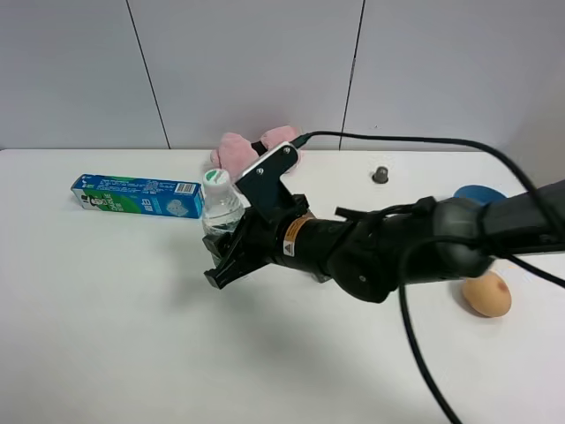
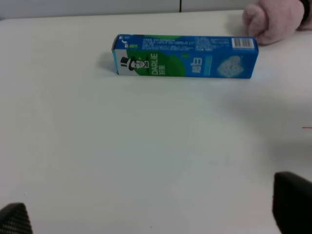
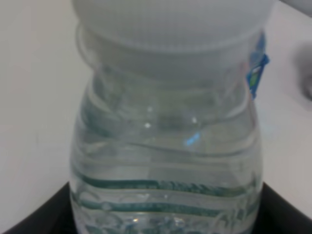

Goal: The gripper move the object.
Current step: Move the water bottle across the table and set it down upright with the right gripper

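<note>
Fingers (image 1: 231, 261) of the right hand (image 1: 222, 269) are held apart by the water bottle. They sit low on the bottle (image 1: 221, 205), one on each side, clamped around it. In the right wrist view the bottle (image 3: 165, 146) fills the frame, upright, with the dark body of the hand at its foot.

The bottle is held up left of the middle of the bench (image 1: 106, 336), toward the far edge. Its side is just beside the right end of the blue-green toothpaste box (image 1: 137, 195). A pink plush toy (image 1: 252, 148) lies behind it at the far edge.

Since the hand is closed on the bottle, this step looks like a lift rather than a nudge. A tall, light bottle tips easily, so contact should stay low on its body. The carry should be slow and straight. Steering it away from the box and the plush would stop either from catching it.

Further out, a small dark knob (image 1: 380, 174) sits near the far edge. A tan egg-shaped thing (image 1: 487, 294) lies toward the right edge, well clear of the work. The left hand (image 2: 152, 212) hangs wide and holds nothing, short of the toothpaste box (image 2: 185, 55).
</note>
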### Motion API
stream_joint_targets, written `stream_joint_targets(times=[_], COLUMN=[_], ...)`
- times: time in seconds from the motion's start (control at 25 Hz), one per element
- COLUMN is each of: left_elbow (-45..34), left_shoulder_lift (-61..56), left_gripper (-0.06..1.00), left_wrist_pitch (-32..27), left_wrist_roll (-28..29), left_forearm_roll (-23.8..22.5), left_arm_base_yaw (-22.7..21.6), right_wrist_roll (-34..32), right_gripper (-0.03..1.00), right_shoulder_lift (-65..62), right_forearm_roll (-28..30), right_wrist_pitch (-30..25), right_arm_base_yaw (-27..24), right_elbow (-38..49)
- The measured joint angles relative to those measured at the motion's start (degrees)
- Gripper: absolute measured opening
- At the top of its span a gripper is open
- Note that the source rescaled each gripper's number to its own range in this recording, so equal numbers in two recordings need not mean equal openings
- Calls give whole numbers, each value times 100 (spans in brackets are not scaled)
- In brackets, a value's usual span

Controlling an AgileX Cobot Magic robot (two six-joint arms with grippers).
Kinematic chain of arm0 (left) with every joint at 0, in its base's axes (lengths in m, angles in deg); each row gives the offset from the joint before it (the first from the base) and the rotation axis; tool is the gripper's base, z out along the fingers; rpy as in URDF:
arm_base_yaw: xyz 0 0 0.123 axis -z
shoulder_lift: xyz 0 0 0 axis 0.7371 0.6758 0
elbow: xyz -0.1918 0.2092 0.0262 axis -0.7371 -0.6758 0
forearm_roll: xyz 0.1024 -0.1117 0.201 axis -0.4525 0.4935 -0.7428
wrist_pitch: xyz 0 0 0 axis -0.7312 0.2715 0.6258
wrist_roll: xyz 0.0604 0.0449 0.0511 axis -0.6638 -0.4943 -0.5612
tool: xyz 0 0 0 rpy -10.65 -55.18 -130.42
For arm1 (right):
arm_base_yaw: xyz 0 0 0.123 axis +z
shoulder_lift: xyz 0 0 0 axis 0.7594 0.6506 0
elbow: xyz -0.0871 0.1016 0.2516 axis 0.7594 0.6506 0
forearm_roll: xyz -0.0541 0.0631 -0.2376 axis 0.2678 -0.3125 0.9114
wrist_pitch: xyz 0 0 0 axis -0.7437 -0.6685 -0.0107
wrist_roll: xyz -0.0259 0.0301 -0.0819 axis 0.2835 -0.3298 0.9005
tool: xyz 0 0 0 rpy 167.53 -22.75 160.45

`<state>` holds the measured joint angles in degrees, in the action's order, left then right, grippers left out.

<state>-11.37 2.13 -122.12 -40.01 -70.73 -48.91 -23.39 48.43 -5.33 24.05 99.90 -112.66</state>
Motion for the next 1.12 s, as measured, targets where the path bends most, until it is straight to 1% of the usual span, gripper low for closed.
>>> stream_joint_targets(times=[0.08, 0.28, 0.48, 0.6, 0.8, 1.0, 1.12], left_elbow=[0, 0, 0, 0, 0, 0, 0], left_shoulder_lift=[0, 0, 0, 0, 0, 0, 0], left_gripper=[100, 100, 100, 100, 100, 100, 100], left_wrist_pitch=[0, 0, 0, 0, 0, 0, 0], left_wrist_roll=[0, 0, 0, 0, 0, 0, 0], left_forearm_roll=[0, 0, 0, 0, 0, 0, 0], left_arm_base_yaw=[0, 0, 0, 0, 0, 0, 0], right_wrist_roll=[107, 398, 572, 697, 971, 1264, 1321], right_gripper=[0, 0, 0, 0, 0, 0, 0], right_shoulder_lift=[-435, -1404, -2063, -2277, -2303, -2303, -2303], right_forearm_roll=[-184, -598, -683, -680, -425, -361, -92], right_wrist_pitch=[-569, -1579, -2561, -3011, -3154, -3136, -3118], right_arm_base_yaw=[0, 0, -17, -247, -998, -1828, -2361], right_elbow=[0, 4, 4, 4, 4, 4, 4])
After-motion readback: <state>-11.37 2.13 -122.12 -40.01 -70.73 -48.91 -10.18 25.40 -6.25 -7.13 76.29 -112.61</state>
